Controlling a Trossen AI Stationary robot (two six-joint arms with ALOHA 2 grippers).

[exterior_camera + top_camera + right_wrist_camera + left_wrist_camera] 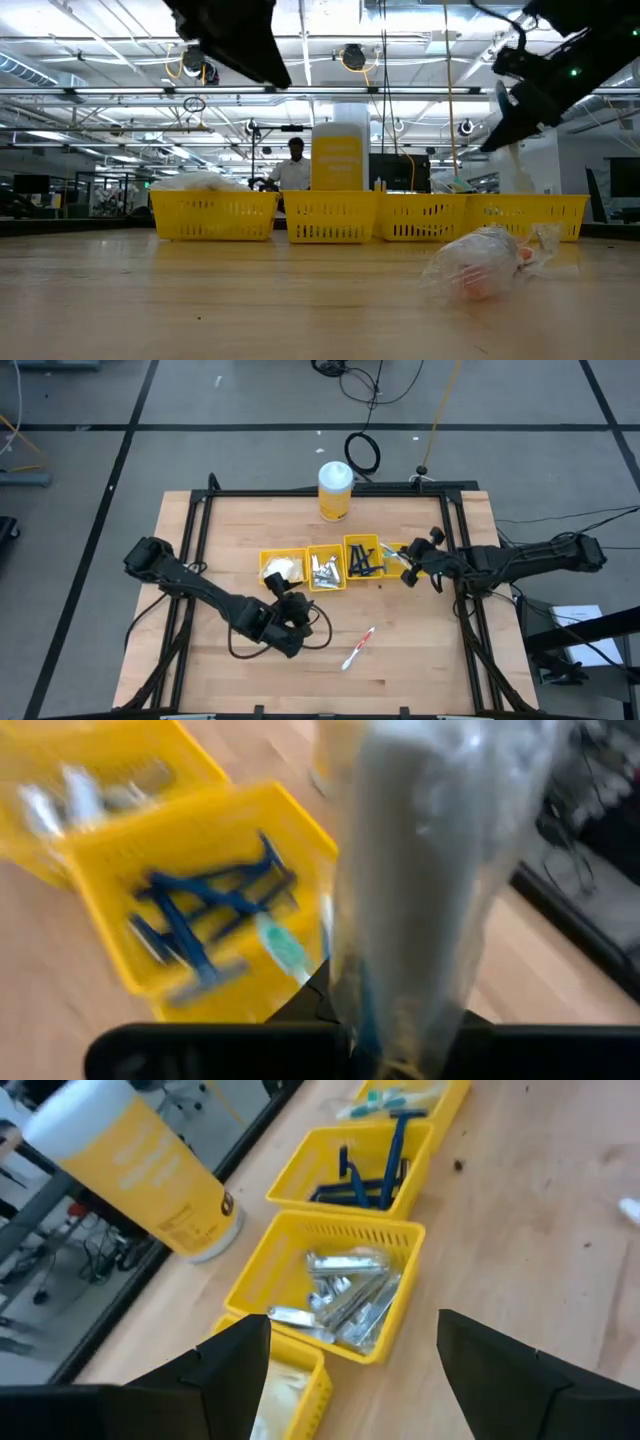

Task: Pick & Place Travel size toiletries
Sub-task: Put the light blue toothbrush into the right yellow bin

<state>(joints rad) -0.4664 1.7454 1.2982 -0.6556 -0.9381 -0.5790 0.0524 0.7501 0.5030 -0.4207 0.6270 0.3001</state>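
Four yellow bins stand in a row: white packets (pixel 283 568), silvery sachets (pixel 345 1295), dark blue razors (pixel 370 1175) and toothbrushes (pixel 395 1100). My right gripper (pixel 409 572) is shut on a clear-wrapped toothbrush (pixel 430 870) beside the rightmost bin (pixel 395 549). Another wrapped toothbrush (pixel 358 648) lies flat on the table, nearer the front edge. My left gripper (pixel 350 1370) stands open with nothing between its fingers, above the table just in front of the packet and sachet bins. My right gripper pinches the wrapped toothbrush (pixel 385 1015) between its two fingers. The rest of it sticks out to either side of the fingers, crosswise to them. It comes from the table's right, slanting down. The toothbrush (pixel 513 165) hangs clear above the rightmost bin's rim.
A tall yellow canister with a white lid (pixel 335 490) stands behind the bins at the table's far edge. Black frame rails (pixel 190 540) run along the left, right and far sides. Bare wood lies between the bins and the front edge.
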